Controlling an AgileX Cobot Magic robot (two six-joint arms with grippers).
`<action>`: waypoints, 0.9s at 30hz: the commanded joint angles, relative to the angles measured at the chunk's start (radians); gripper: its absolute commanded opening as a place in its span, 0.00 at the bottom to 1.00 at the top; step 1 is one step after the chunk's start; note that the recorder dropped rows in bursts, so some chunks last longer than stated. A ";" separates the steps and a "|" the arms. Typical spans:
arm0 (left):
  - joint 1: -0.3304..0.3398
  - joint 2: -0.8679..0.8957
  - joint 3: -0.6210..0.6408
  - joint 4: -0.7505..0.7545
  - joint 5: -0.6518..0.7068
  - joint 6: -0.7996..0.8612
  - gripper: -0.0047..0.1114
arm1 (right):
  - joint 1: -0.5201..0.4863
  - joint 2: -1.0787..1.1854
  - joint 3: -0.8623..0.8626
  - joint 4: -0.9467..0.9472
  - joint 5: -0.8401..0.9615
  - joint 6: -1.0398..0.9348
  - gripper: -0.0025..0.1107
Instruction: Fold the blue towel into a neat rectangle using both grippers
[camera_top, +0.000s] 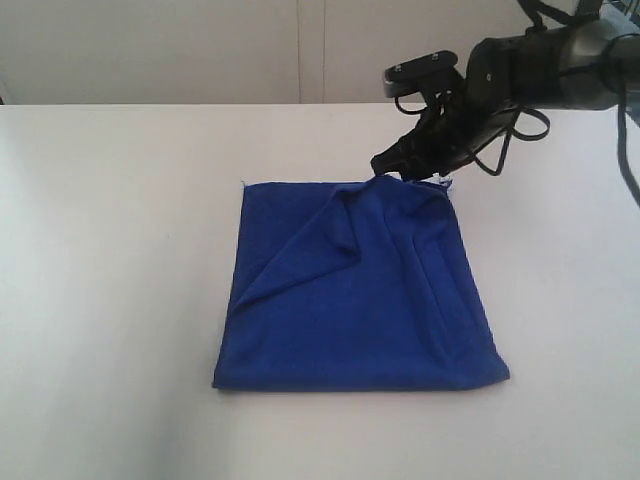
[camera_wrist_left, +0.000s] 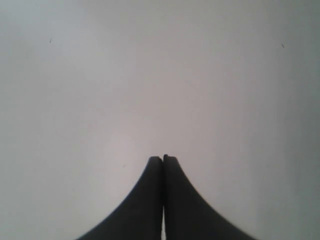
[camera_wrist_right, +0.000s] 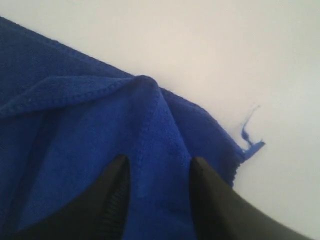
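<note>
White table (camera_top: 100, 300); blue towel (camera_top: 360, 300) mid-table, top layer rumpled, right gripper (camera_top: 405, 165) at its far right corner; left gripper (camera_wrist_left: 163, 159) pinched together, empty, likely parked clear; right gripper (camera_wrist_right: 157, 162) jaws spread astride blue towel (camera_wrist_right: 100, 125) ridge, clamping nothing
</note>
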 joint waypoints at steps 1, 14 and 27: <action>0.000 -0.008 0.000 -0.002 0.012 -0.005 0.04 | 0.007 0.049 -0.005 0.008 -0.032 -0.008 0.36; 0.000 -0.008 0.000 -0.002 0.012 -0.005 0.04 | 0.007 0.090 -0.005 0.008 -0.062 -0.006 0.43; 0.000 -0.008 0.000 -0.002 0.012 -0.005 0.04 | 0.006 0.115 -0.003 -0.064 -0.043 -0.004 0.43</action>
